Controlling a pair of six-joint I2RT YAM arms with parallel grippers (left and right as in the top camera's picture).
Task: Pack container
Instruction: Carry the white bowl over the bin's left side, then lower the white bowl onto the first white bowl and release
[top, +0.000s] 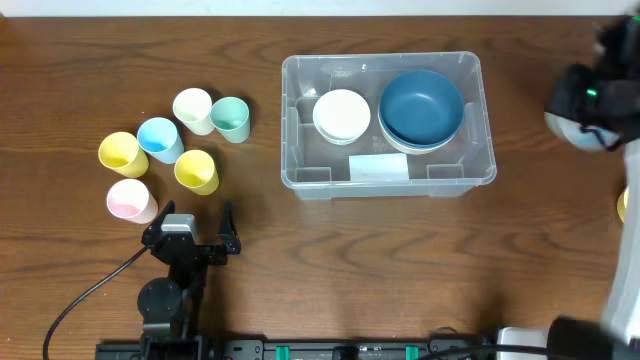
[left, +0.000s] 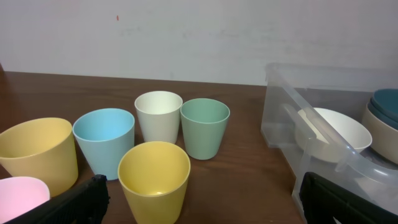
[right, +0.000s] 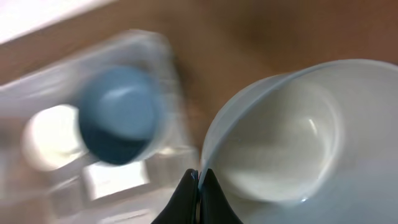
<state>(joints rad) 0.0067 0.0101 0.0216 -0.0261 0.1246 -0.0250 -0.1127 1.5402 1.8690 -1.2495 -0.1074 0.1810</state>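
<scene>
The container (top: 380, 58) stands in the middle of the desk (top: 400, 270), with its long side running left to right. It is a large clear plastic box, rectangular, with rounded corners and a lip around the rim. At the inner corners it has moulded steps, and a white label (top: 378, 167) lies at the near side of its floor. The wood of the desk shows through its walls. Inside it, a white bowl (top: 342, 115) sits at the left and a bigger blue bowl (top: 421, 108) at the right, just beside each other. To the left of the container, well apart from it, stand a cream cup (top: 193, 110), a green cup (top: 231, 119), a blue cup (top: 160, 139), a pink cup (top: 131, 200) and two yellow cups (top: 197, 171), all upright and close together. The left claw (top: 195, 222) is well above the desk at the near side of the cups, its fingers spread wide with nothing between them. It touches no cup. The right claw (right: 199, 183) is closed, and its two tips pinch the rim of a pale bowl (right: 280, 143). In the overhead view this arm is a blur near the right edge, beyond the right end of the container. In the right wrist view the container is blurred too, with both bowls in it.
</scene>
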